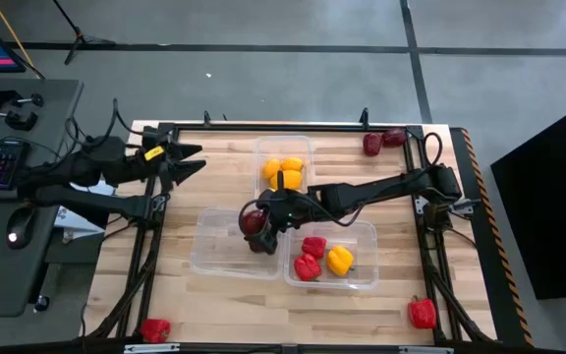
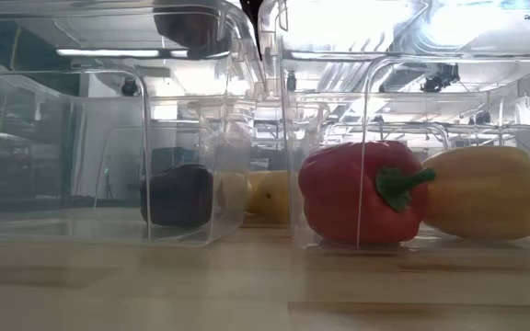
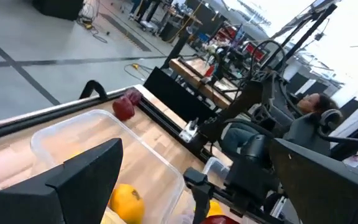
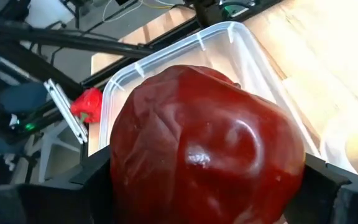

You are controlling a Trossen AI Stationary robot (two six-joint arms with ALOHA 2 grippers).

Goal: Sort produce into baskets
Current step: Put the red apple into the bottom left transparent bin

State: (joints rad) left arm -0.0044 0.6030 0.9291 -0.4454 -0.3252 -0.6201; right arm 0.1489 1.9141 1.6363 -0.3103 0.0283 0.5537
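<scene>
Three clear tubs stand mid-table: the far tub (image 1: 283, 147) holds yellow and orange citrus, the near right tub (image 1: 362, 270) holds two red peppers and a yellow one (image 2: 481, 193), and there is a near left tub (image 1: 214, 251). My right gripper (image 1: 254, 224) is shut on a dark maroon fruit (image 4: 204, 149) over the near left tub. The low view shows another dark maroon fruit (image 2: 180, 196) lying on that tub's bottom. My left gripper (image 1: 193, 162) is open and empty above the table's left side. My right gripper pinches the maroon fruit between its two fingers, one finger (image 4: 95, 180) on each opposite side (image 4: 126, 168) at the fruit's widest part. The fingers slant down from the table's right. The fruit is lifted clear above the near left tub (image 4: 185, 53).
Two dark red fruits (image 1: 381, 142) lie at the far right corner. One red pepper (image 1: 422, 313) lies at the near right, another (image 1: 154, 329) at the near left corner. Black frame rails run along the table's edges. A desk with a keyboard stands to the left.
</scene>
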